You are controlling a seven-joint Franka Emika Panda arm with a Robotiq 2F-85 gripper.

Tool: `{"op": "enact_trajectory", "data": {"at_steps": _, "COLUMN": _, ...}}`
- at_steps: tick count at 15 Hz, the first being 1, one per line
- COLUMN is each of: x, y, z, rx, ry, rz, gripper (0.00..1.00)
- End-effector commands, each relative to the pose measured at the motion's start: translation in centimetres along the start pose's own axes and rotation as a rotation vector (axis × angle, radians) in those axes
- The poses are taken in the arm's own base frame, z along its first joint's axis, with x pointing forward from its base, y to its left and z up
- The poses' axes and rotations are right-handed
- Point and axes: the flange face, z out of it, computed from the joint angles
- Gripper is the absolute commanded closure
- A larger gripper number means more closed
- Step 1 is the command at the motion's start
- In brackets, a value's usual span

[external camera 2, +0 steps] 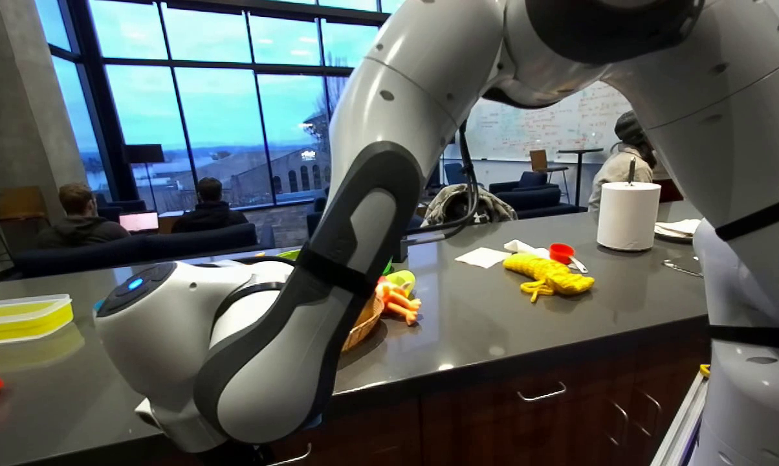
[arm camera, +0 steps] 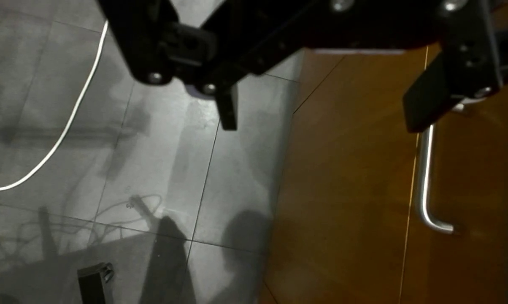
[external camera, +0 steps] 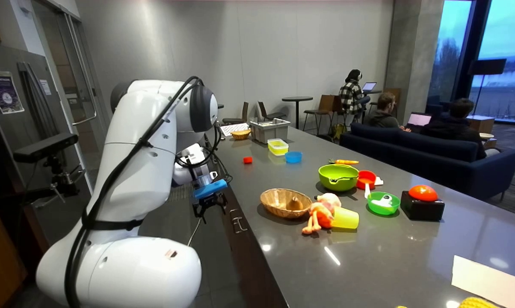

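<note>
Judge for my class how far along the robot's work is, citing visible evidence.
Done: little, it seems, beyond the open black fingers hanging by the brown wooden cabinet, one overlapping its silver metal bar handle in the wrist view.
In hand: nothing gripped; between the fingers only grey tiled floor and cabinet show.
Left: probably any grip or pull on the handle, since the cabinet looks closed; contact can't be judged.

Bent arm (external camera: 155, 171), downturned claw (arm camera: 324, 122) (agape).
</note>
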Motion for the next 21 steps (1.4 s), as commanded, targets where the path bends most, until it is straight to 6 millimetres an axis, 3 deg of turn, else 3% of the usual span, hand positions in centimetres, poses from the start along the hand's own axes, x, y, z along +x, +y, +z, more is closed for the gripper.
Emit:
{"op": "enact_trajectory", "data": {"at_steps": 1, "x": 0.0, "y": 0.2, "z": -0.1, "rx": 0.001, "ry": -0.001, "rz": 0.001, "gripper": 0.00}}
{"op": "enact_trajectory", "data": {"at_steps": 8, "x": 0.0, "y": 0.4, "z": -0.1, "rx": 0.001, "ry": 0.000, "rz": 0.004, "gripper": 0.00}}
{"op": "enact_trajectory", "data": {"at_steps": 10, "x": 0.0, "y": 0.6, "z": -0.4, "rx": -0.100, "ry": -0.021, "rz": 0.010, "gripper": 0.00}}
{"op": "enact_trajectory", "data": {"at_steps": 14, "x": 0.8, "y": 0.3, "z": 0.2, "rx": -0.231, "ry": -0.028, "rz": -0.005, "gripper": 0.00}}
{"op": "enact_trajectory", "data": {"at_steps": 21, "x": 1.4, "y": -0.8, "z": 1.7, "rx": -0.270, "ry": -0.021, "rz": 0.014, "gripper": 0.00}}
